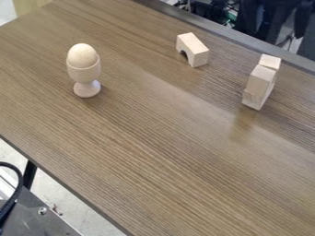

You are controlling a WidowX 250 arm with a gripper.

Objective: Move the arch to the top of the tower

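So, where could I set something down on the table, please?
The table is barest in front of the egg cup and tower, with a smaller patch between egg cup and arch. It is tighter between arch and tower, by the far edge.

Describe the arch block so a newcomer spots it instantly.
On the wooden table, look near the far edge, between the egg cup and the block stack. The arch is the pale block with a curved notch underneath.
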